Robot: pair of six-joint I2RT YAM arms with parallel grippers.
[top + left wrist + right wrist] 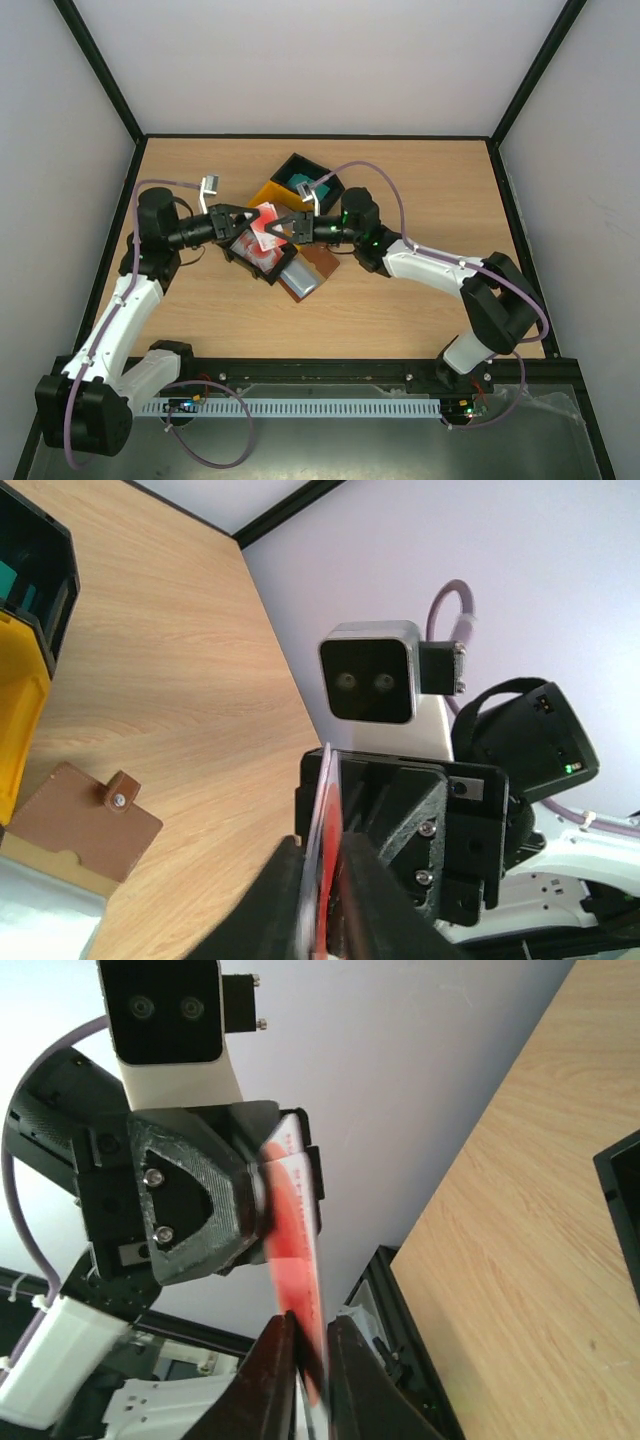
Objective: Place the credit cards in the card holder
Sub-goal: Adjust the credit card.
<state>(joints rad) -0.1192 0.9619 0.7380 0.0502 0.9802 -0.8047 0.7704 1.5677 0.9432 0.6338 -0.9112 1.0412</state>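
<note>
Two overlapping white credit cards with red markings (265,226) hang in the air between both grippers, above a black bin (250,258). My left gripper (248,222) is shut on one end of them; in the left wrist view the cards stand edge-on between the fingers (285,900). My right gripper (284,228) faces them and is shut on the cards' other end. The brown card holder (322,262) lies open on the table just right of the bin, showing its snap tab (118,795). Its clear plastic sleeves rest on its near part.
A yellow bin (270,194) and a second black bin (311,178) holding teal cards stand behind the grippers. Black frame rails edge the wooden table (430,190).
</note>
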